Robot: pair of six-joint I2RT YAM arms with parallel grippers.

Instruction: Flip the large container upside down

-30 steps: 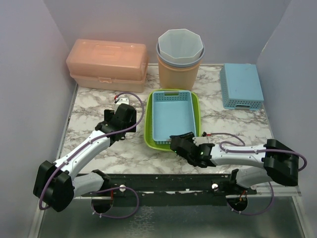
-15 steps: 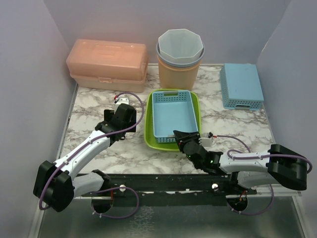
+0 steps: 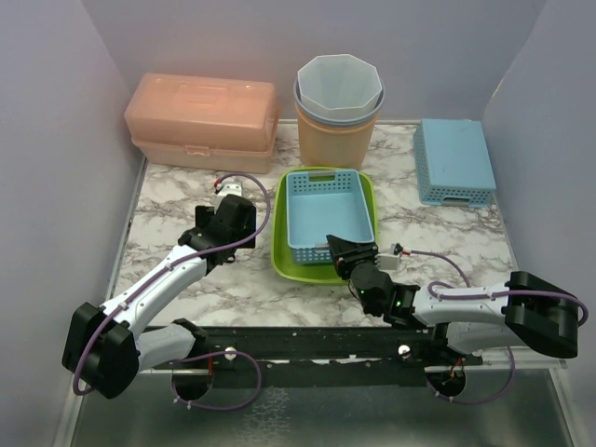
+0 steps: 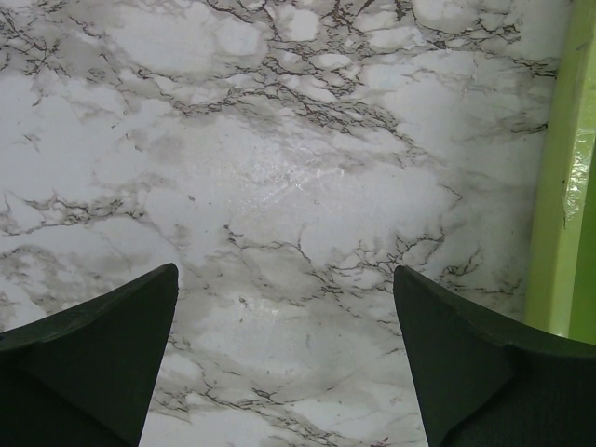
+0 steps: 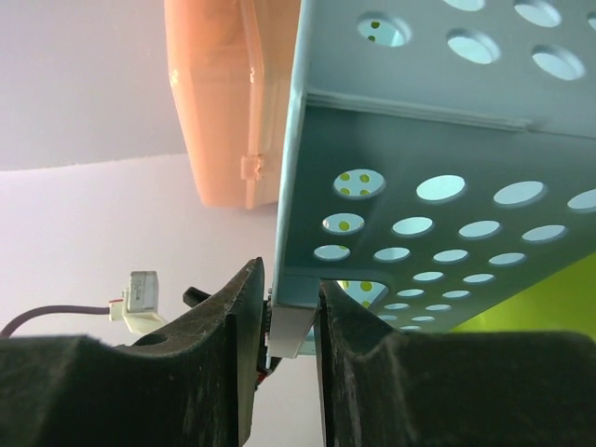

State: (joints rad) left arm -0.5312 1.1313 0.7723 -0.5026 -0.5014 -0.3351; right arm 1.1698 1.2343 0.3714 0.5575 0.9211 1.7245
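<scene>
Landmark: shallow lime-green plastic tray [image 3: 277,235], centre of the white marble-patterned table [image 3: 177,200].

- Large light-blue perforated plastic basket [image 3: 326,207]: nested inside the green tray, open side up, near end wall facing the arm bases. In the right wrist view, round holes in wall and floor, green showing through them.
- Right gripper [image 3: 337,248]: at the tray's near edge, reaching in from the right. Black fingers [image 5: 233,326] closed on either side of the basket's near wall at its rim, pinching it.
- Left gripper [image 3: 228,220]: just left of the tray, apart from it, pointing down at bare marble. Jaws spread wide, nothing between them; only the tray's green rim at the right edge of the left wrist view.
- Translucent orange plastic box with hinged lid and latch [image 3: 202,121]: behind and to the left of the tray, against the back wall.
- Orange faceted bin with pale liner [image 3: 337,110]: directly behind the tray.
- Smaller light-blue perforated basket [image 3: 454,160]: behind and to the right of the tray, bottom up.
</scene>
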